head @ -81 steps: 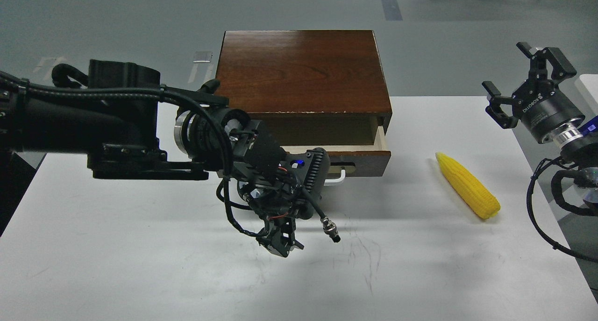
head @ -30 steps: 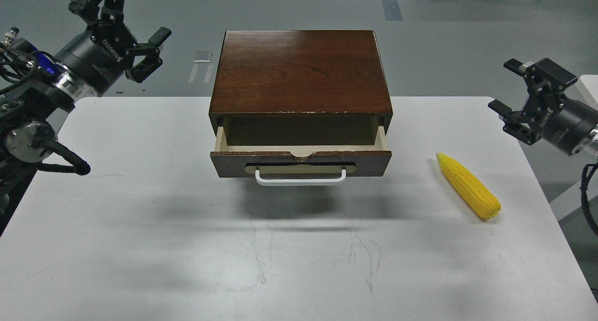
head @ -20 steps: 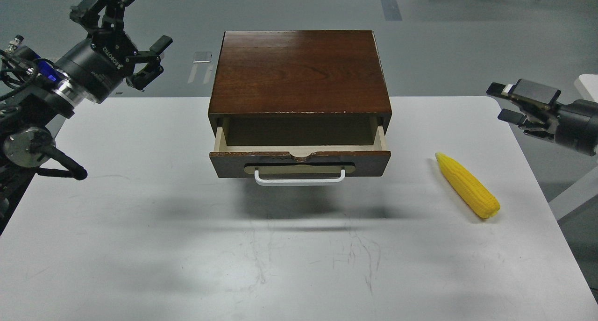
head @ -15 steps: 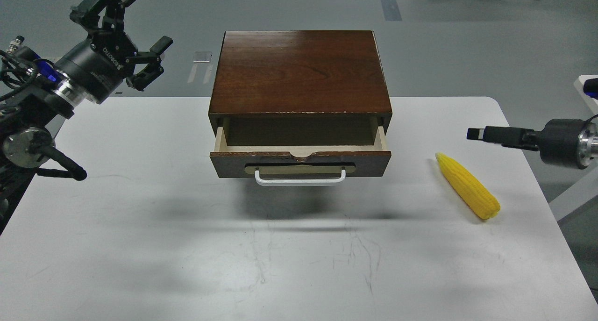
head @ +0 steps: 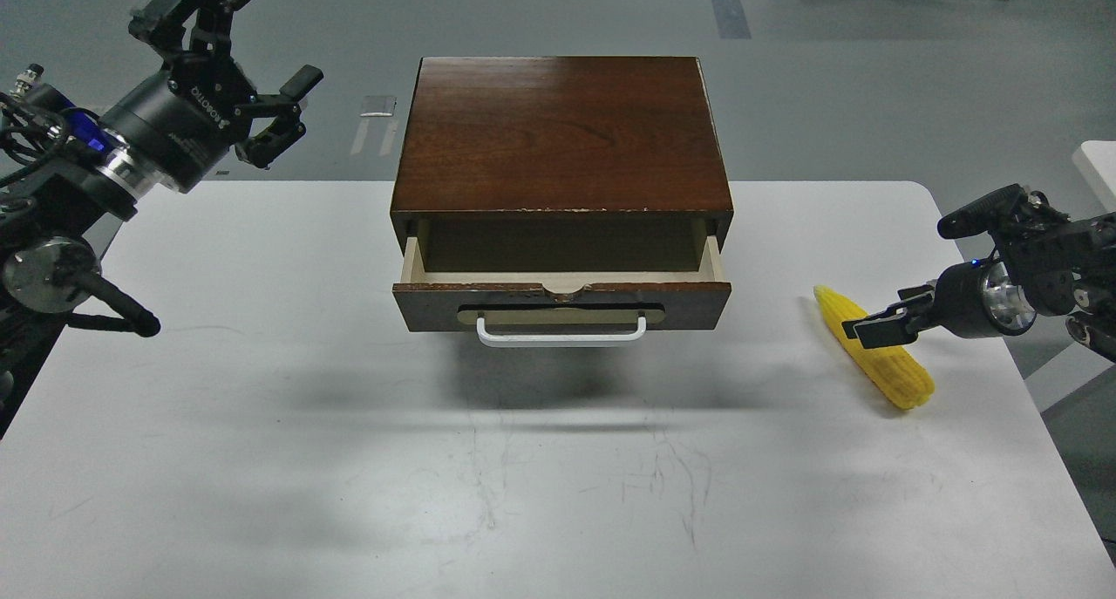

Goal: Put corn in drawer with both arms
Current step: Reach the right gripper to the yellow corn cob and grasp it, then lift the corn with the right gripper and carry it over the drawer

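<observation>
The yellow corn (head: pixel 896 376) lies on the white table (head: pixel 261 407) to the right of the cabinet, tip pointing back-left. The drawer (head: pixel 689 295) of the dark brown cabinet (head: pixel 558 128) is pulled partly out, and the part of its inside that shows is empty. Its white handle (head: pixel 562 336) faces me. My right gripper (head: pixel 876 327) reaches in from the right and sits over the middle of the corn. It is seen side-on and dark, so its fingers cannot be told apart. My left gripper (head: pixel 266 41) is open and empty, raised at the far left beyond the table's back edge.
The right arm's wrist and cables (head: pixel 1029 276) hang over the table's right edge. The left arm's elbow (head: pixel 52 276) overhangs the table's left edge. Grey floor lies behind the table.
My left arm let go of the drawer handle and swung up to the far left. My right gripper turned and came down from the right edge onto the corn. The corn has not moved.
</observation>
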Action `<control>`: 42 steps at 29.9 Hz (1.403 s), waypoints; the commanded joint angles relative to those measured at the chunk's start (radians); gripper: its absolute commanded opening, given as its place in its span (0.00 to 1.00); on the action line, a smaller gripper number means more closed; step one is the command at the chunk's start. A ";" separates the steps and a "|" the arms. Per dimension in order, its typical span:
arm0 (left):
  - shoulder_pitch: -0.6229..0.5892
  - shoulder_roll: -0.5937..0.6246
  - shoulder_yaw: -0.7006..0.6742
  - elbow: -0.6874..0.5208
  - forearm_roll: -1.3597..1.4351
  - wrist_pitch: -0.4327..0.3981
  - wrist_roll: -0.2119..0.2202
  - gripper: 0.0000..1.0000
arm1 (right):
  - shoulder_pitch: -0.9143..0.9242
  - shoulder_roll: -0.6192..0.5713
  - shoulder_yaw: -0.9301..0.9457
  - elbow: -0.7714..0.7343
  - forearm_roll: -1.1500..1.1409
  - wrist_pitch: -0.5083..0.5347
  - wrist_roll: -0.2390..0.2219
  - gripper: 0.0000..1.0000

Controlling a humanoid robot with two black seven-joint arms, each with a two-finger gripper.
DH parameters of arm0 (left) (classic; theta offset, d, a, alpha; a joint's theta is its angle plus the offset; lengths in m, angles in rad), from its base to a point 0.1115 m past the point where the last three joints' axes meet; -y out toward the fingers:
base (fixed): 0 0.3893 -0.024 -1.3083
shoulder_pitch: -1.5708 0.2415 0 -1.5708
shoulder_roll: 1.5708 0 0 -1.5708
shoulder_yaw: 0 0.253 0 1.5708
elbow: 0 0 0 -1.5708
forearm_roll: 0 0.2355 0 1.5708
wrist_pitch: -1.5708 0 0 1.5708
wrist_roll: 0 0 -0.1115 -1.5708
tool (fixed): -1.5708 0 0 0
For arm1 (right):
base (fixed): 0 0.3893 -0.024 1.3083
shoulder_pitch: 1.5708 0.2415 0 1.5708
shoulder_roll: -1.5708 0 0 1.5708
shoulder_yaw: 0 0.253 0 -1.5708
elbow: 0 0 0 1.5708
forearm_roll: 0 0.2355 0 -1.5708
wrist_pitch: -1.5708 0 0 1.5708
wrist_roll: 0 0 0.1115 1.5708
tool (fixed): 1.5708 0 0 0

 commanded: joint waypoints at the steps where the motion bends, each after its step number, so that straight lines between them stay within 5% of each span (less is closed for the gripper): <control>1: 0.000 0.007 -0.001 0.000 0.000 -0.004 0.001 0.98 | -0.002 0.022 -0.052 -0.012 -0.001 -0.013 0.000 1.00; 11: 0.000 0.009 -0.001 -0.002 0.000 -0.009 0.001 0.98 | -0.037 0.031 -0.061 -0.040 -0.001 -0.047 0.000 0.99; 20: 0.000 0.009 -0.001 -0.002 0.000 -0.010 0.001 0.98 | -0.063 0.031 -0.061 -0.049 -0.001 -0.091 0.000 0.59; 25: 0.000 0.009 -0.001 -0.002 0.001 -0.010 0.001 0.98 | -0.062 0.031 -0.061 -0.051 -0.001 -0.094 0.000 0.48; 28: 0.000 0.007 -0.001 -0.002 0.001 -0.010 0.001 0.98 | -0.062 0.030 -0.061 -0.051 0.001 -0.087 0.000 0.16; 30: 0.000 0.009 -0.001 -0.002 0.001 -0.010 0.001 0.98 | -0.059 0.026 -0.059 -0.049 0.001 -0.087 0.000 0.09; 42: -0.003 0.010 -0.002 -0.005 0.001 -0.012 0.001 0.98 | 0.369 0.014 -0.056 0.067 0.018 -0.010 0.000 0.08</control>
